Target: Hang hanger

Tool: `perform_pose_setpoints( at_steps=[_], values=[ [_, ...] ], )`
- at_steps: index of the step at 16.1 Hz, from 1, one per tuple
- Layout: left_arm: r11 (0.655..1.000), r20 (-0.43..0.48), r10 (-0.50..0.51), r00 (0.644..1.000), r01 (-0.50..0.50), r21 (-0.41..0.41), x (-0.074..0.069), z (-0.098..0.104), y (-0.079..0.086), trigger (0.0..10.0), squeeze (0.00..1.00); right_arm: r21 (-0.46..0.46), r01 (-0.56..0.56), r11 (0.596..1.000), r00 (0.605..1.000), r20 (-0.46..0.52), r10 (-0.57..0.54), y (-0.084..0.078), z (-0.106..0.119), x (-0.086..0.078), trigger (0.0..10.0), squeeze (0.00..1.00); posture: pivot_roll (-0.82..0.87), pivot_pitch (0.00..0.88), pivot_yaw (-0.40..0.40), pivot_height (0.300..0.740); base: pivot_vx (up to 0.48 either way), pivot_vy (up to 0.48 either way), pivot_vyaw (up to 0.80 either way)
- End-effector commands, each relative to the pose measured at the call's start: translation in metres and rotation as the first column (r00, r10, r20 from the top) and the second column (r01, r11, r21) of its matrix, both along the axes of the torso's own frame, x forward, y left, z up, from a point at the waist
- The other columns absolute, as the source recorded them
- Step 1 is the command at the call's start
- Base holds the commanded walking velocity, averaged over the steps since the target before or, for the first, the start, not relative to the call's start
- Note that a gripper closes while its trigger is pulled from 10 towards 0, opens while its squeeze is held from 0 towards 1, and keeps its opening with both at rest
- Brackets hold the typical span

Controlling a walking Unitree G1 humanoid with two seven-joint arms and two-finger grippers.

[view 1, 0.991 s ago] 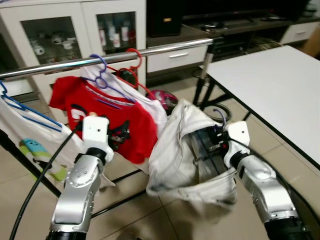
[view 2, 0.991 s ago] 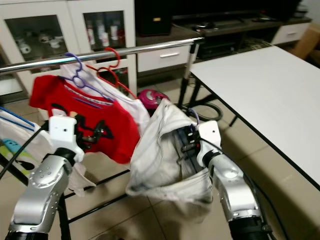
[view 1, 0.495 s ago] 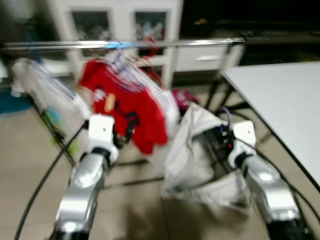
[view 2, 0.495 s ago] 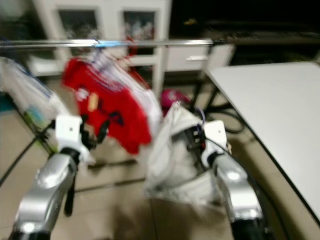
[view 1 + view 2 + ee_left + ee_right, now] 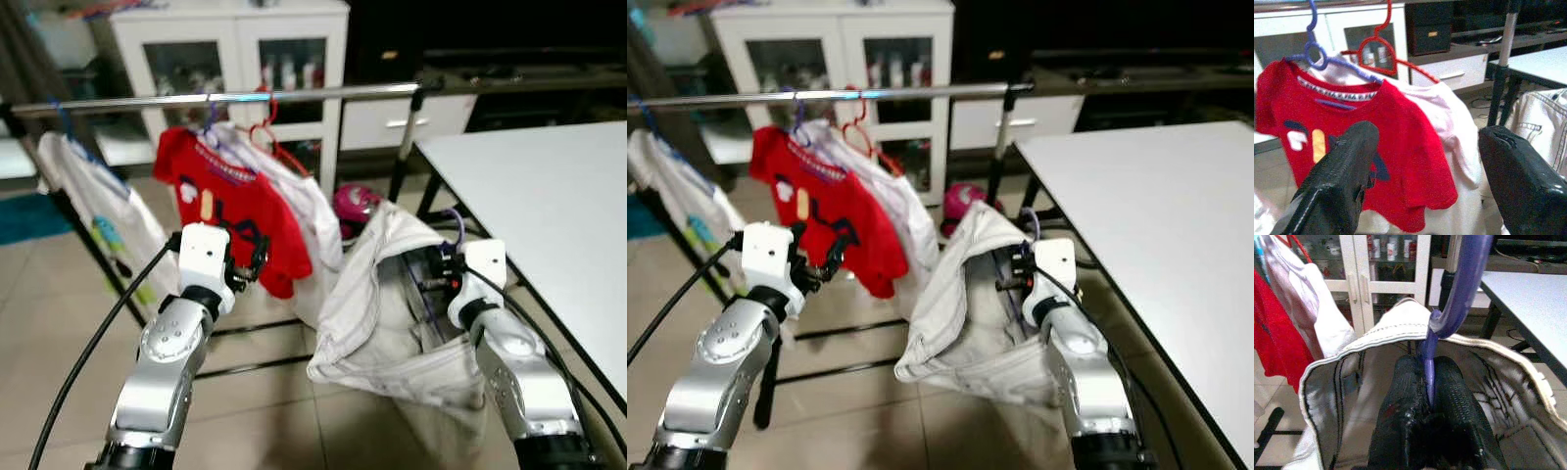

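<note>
Presently, the right gripper (image 5: 1427,396) is clamped on the purple hanger (image 5: 1459,289), fingers (image 5: 1403,396) pressed against its stem from both sides. The hanger's long axis runs roughly upright, hook end pointing up and away from the wrist; it carries one white garment (image 5: 377,313), which drapes below the gripper at about 5 o'clock in the head view. The left gripper (image 5: 1425,156) is spread wide and holds nothing, raised at about 8 o'clock before the red shirt (image 5: 230,215). Beyond, one chrome rail (image 5: 235,97) runs across at 12 o'clock. Counted on it: three hung garments, namely a white printed shirt (image 5: 98,211) at 10 o'clock, the red shirt on a purple-blue hanger (image 5: 1315,49), and a pale shirt (image 5: 309,211) on a red hanger (image 5: 1382,46). One white table (image 5: 534,196) lies at 3 o'clock. One white cabinet (image 5: 235,54) stands farthest back.
</note>
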State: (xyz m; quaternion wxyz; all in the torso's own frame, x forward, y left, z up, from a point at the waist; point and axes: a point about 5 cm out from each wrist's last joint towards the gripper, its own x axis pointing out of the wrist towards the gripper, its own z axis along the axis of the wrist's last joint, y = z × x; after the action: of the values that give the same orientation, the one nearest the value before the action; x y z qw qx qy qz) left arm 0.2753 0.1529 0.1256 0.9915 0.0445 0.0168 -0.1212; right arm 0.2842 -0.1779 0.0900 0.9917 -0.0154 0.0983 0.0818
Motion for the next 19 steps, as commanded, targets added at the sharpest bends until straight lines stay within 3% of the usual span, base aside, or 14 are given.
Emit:
perform_pose_setpoints(
  at_steps=[1, 6, 13, 19],
  values=[
    [1.000, 0.005, -0.013, 1.000, 0.013, 0.011, 0.003, 0.001, 0.001, 10.0, 0.00, 0.007, -0.003, 1.000, 0.997, 0.072, 0.003, 0.002, 0.016, 0.005, 10.0, 0.00, 0.06, 0.000, 0.005, 0.740, 0.424, 0.000, 0.00],
    [0.999, 0.022, -0.034, 0.999, 0.033, 0.017, 0.002, 0.004, 0.001, 10.0, 0.00, -0.050, -0.040, 0.998, 0.995, 0.086, 0.044, 0.006, 0.020, 0.012, 10.0, 0.00, 0.06, 0.000, 0.001, 0.740, 0.438, 0.000, 0.00],
    [0.999, 0.031, -0.042, 0.999, 0.041, 0.035, 0.001, 0.005, 0.002, 10.0, 0.00, -0.065, -0.045, 0.997, 0.993, 0.109, 0.052, 0.009, 0.026, 0.023, 10.0, 0.00, 0.09, 0.000, -0.015, 0.740, 0.445, 0.000, 0.80],
    [0.995, 0.041, -0.094, 0.995, 0.092, 0.048, 0.001, 0.007, -0.002, 10.0, 0.00, -0.049, -0.004, 0.999, 0.989, 0.146, 0.011, -0.003, 0.033, 0.027, 10.0, 0.00, 0.08, 0.000, -0.017, 0.740, 0.347, 0.000, 0.00]
  ],
)
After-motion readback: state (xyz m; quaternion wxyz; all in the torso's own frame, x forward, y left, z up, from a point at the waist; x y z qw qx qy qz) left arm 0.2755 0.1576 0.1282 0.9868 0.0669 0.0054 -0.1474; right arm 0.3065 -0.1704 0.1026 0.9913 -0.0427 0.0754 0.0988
